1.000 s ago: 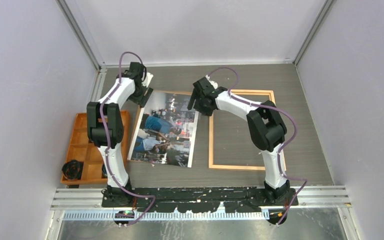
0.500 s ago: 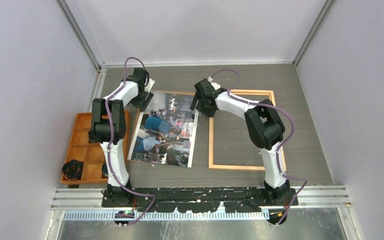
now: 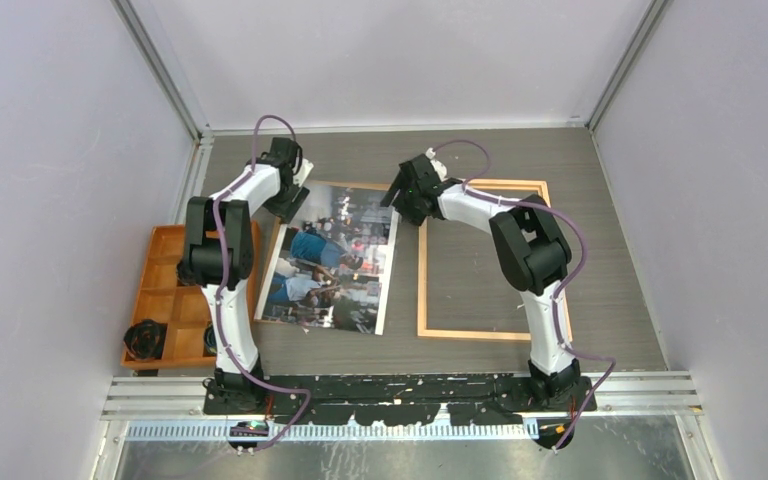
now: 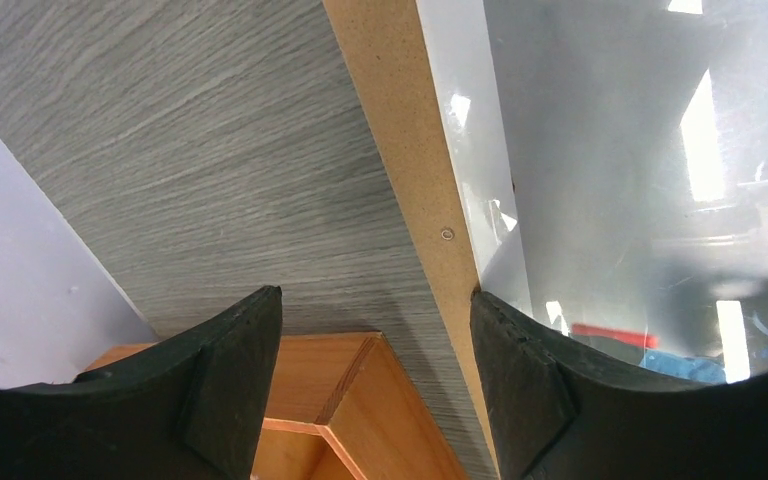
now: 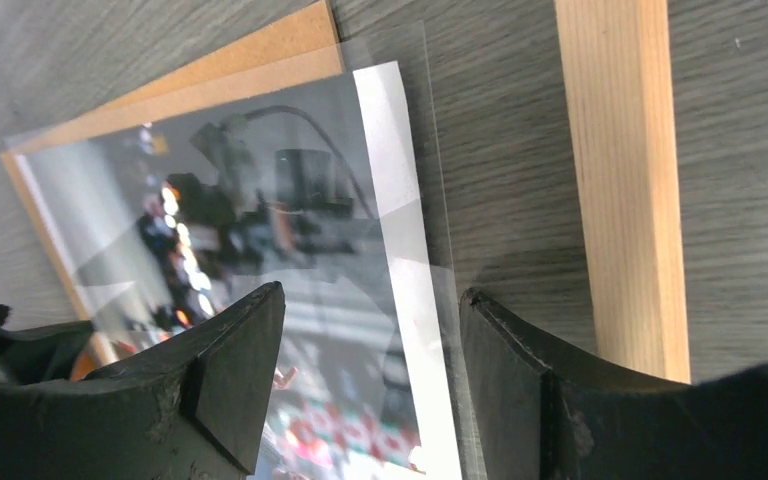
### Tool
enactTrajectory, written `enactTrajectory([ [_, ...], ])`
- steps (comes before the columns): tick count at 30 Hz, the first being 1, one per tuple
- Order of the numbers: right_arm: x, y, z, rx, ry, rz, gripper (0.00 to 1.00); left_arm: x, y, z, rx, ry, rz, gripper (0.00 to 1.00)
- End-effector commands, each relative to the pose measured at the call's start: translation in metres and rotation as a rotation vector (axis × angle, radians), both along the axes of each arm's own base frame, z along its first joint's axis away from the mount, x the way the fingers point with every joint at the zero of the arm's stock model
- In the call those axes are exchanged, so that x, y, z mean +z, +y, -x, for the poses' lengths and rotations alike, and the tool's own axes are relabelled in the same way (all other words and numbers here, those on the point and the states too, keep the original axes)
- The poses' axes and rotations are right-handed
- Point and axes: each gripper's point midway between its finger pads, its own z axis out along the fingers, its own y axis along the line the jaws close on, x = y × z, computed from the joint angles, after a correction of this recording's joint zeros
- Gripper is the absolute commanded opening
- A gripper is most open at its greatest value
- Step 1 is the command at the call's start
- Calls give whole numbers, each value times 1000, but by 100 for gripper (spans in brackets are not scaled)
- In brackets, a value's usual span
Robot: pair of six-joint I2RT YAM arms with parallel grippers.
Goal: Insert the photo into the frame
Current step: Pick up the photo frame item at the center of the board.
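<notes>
Photo [image 3: 332, 262]: you see it on the backing board [image 4: 410, 150], under the clear sheet [image 5: 415, 150].
Frame [image 3: 480, 335]: on the desk [image 3: 610, 250], just right of your photo.
Tray [image 3: 160, 290]: left of the photo.
Left pincer [image 4: 375, 340]: above the photo's far left corner.
Right pincer [image 5: 372, 330]: above its far right corner.

No text, label, brand, number or sign can be read in any of the views. On the photo [image 5: 260, 230], seen just ahead of the right pincer [image 5: 370, 295], only blurred figures under glare can be made out, and whether any lettering is printed there cannot be told.
</notes>
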Motion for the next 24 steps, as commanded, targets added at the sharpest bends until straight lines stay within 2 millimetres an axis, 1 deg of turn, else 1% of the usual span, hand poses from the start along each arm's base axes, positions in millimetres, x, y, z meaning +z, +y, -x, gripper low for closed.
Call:
enactTrajectory([
  [1,15,18,0,3,11,-215,68,-33,-12,13,-61,81,50,72],
  [6,51,32,-5,21,-33,-405,65,-34,-15,16,-93,108,55,72],
  [8,66,35,-4,33,-51,-438,63,-35,-16,17,-97,113,61,72],
  [14,100,44,4,71,-89,-542,59,-36,-16,20,-101,126,61,72],
  [19,116,46,13,95,-104,-565,57,-37,-15,20,-101,125,54,73],
  [22,117,47,20,119,-103,-560,57,-36,-15,20,-100,124,56,72],
  [24,113,51,26,148,-88,-554,57,-35,-16,21,-100,126,58,72],
])
